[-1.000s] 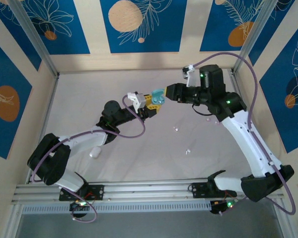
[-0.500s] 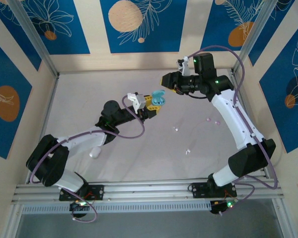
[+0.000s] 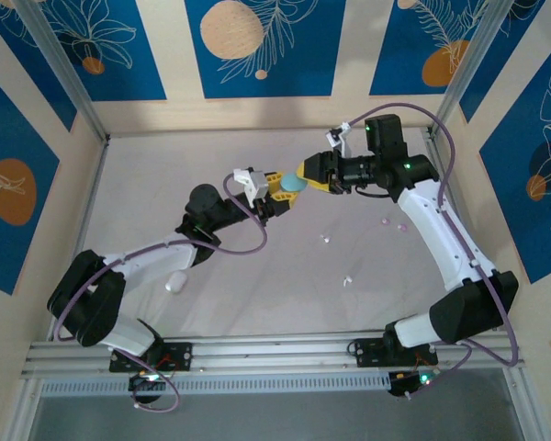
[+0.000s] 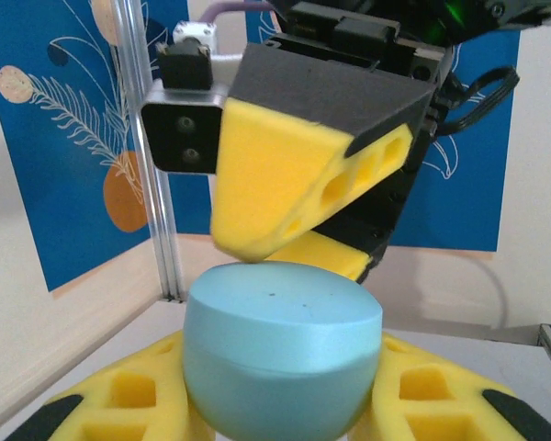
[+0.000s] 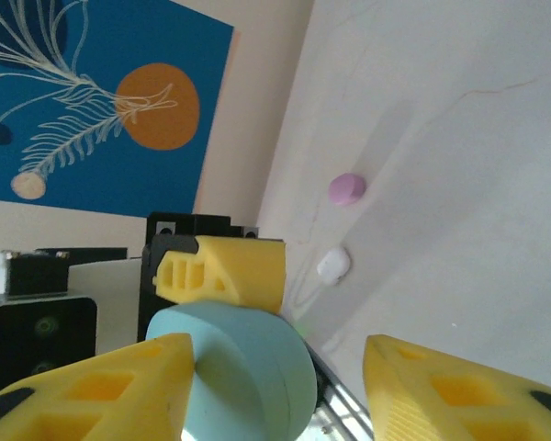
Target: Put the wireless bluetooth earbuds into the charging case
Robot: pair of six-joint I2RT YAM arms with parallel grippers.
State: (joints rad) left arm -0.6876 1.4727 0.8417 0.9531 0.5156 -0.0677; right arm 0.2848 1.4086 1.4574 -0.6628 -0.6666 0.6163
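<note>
Left gripper [image 3: 282,192]: I am holding the light blue charging case [image 4: 283,354] clamped, lid down, above the table [image 3: 257,294].
Right gripper [image 3: 305,176]: its jaws are standing apart, with one finger hovering over the lid.
Earbuds [image 3: 325,239]: out of view, most likely inside the closed case.
Risk: in my judgement, pressing the lid could be twisting the case free.

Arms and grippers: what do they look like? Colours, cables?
The left arm and right arm match: white links, black joints, a looping purple cable each. Fingers are yellow wedges with cut-out holes and black backing. Green lights on the right arm.
</note>
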